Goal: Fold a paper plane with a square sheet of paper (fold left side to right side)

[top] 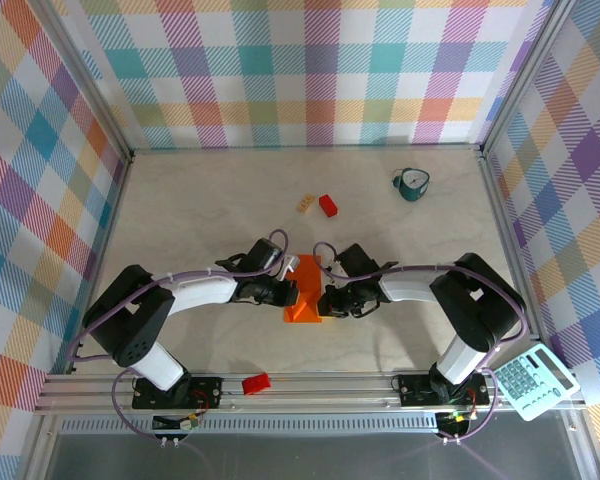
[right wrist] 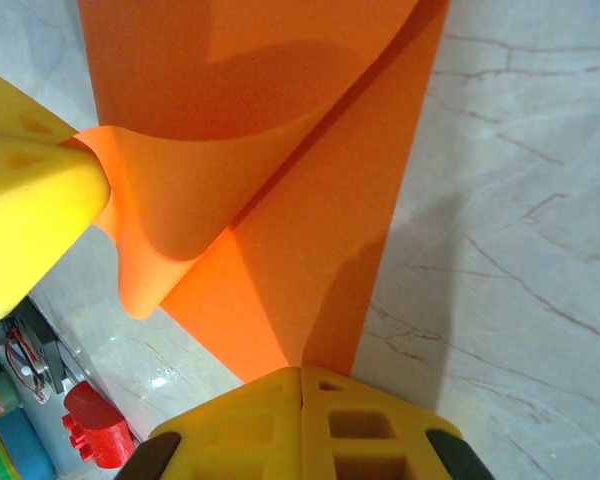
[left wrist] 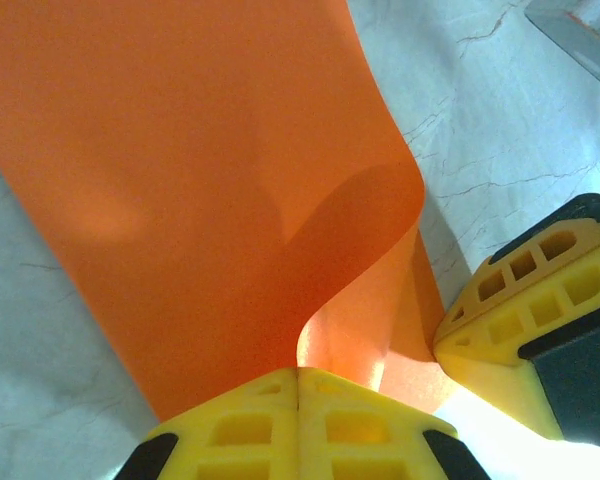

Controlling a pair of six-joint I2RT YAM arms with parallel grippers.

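Though the grip is unclear from above, wrist views show left claw (left wrist: 299, 373) and right claw (right wrist: 301, 371) pinching orange paper (left wrist: 180, 180).

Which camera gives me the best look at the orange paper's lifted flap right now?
Right wrist: the paper shows flat part, diagonal edge and curled flap together. Left wrist sees the paper curling close up, outline cropped. Top view gives the paper as a small orange patch.
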